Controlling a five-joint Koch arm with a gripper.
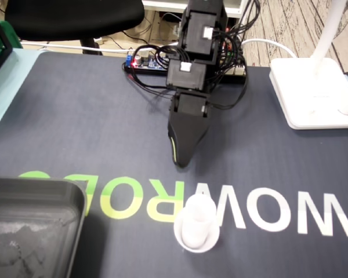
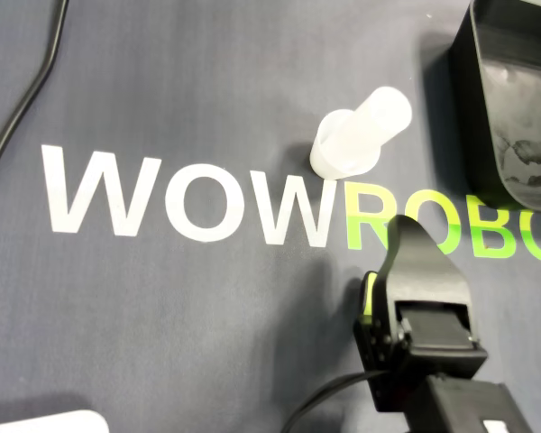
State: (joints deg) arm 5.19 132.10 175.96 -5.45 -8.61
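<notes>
A white translucent cylinder with a wider round base [image 1: 196,225] stands upright on the dark mat, on the white "W" of the printed lettering; the overhead view shows the cylinder [image 2: 359,133] from above. My black gripper [image 1: 180,161] with a thin green stripe points down at the mat, a short way behind the cylinder and apart from it. Its jaws are part open with nothing between them. In the overhead view the gripper [image 2: 402,227] sits below and to the right of the cylinder.
A black tray [image 1: 35,226] lies at the front left; in the overhead view the tray [image 2: 514,108] is at the upper right. A white lamp base [image 1: 313,92] stands at the right. Circuit board and cables [image 1: 145,62] lie behind the arm. A black cable [image 2: 27,99] runs along the mat.
</notes>
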